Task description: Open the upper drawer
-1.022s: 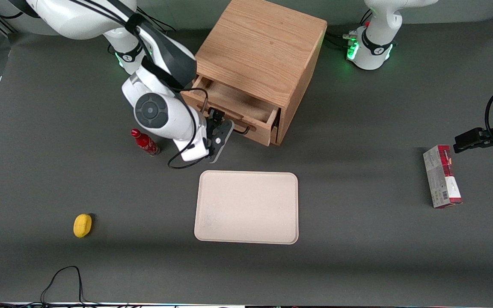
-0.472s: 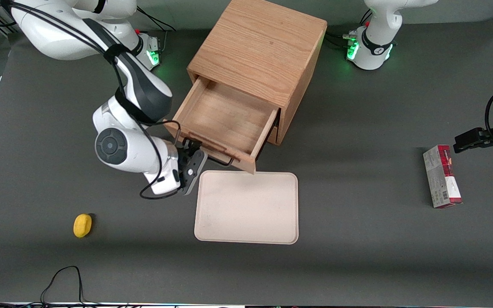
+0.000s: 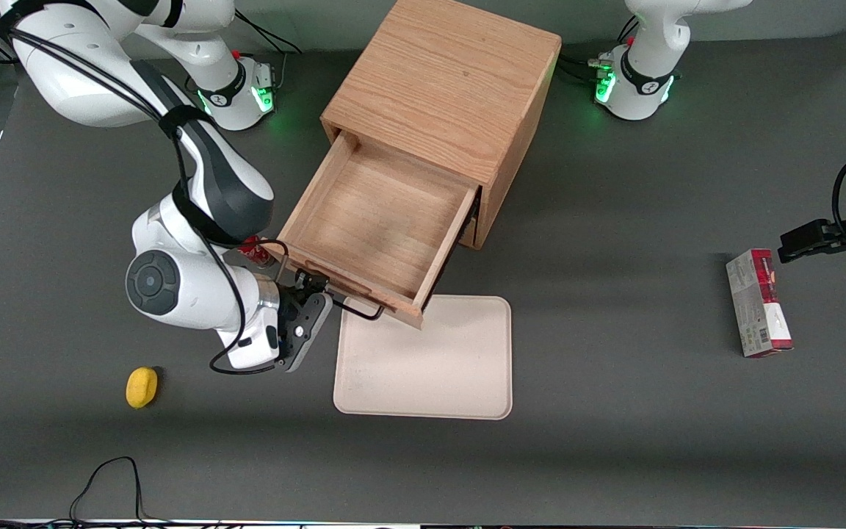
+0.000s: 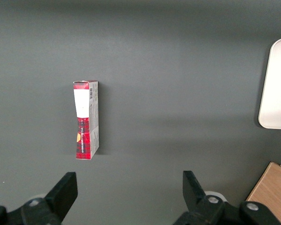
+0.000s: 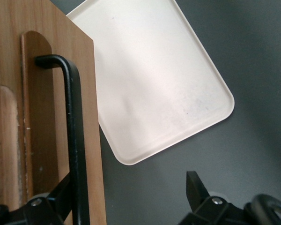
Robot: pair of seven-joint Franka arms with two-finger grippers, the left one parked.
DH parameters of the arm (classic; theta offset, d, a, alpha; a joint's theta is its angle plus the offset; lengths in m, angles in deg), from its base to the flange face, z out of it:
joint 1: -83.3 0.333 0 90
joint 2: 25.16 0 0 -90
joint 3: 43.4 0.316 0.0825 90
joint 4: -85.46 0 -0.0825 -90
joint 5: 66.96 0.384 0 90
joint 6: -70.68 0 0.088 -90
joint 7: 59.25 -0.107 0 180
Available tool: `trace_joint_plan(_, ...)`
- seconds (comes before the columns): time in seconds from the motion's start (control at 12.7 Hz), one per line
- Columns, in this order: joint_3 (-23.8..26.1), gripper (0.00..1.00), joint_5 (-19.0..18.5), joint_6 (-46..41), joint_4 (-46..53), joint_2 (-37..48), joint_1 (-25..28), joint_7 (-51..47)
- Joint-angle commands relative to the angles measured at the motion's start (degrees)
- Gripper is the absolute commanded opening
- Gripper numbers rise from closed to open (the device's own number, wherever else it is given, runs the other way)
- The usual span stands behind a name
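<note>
The drawer [image 3: 379, 224] is seen pulled well out of the cabinet [image 3: 445, 88], its front corner over the tray [image 3: 430, 360]. The gripper [image 3: 313, 294] is at the handle [image 5: 75, 136], fingers spread wide, the bar beside one finger.

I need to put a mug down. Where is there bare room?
The tray is bare, as is the upper drawer. Open table lies between tray and box. It is crowded where the gripper sits at the handle, the bottle beside it.
</note>
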State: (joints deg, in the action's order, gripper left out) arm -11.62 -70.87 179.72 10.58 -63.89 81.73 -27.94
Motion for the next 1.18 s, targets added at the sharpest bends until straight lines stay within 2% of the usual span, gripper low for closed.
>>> trace_joint_plan(0.0, -0.66, 1.0, -1.72, -0.15, 3.6, -0.39, -0.01, -0.19)
trace_joint_plan(0.24, -0.67, 1.0, -1.81, -3.13, 6.68, 1.02, -0.01, -0.72)
trace_joint_plan(0.55, -0.75, 1.0, -1.72, -3.23, 6.69, 6.19, -0.01, -10.2)
trace_joint_plan(0.71, -1.28, 1.0, 0.29, -6.71, 5.81, 11.1, -1.23, -14.66)
trace_joint_plan(0.87, -5.74, 1.0, 1.44, -14.89, 3.71, 17.69, -0.98, -23.7)
trace_joint_plan(1.02, -10.65, 1.0, 3.1, -15.27, -5.83, 26.82, -1.15, -30.49)
trace_joint_plan(1.1, -14.43, 1.0, 6.86, -14.92, -10.41, 31.65, -1.06, -31.56)
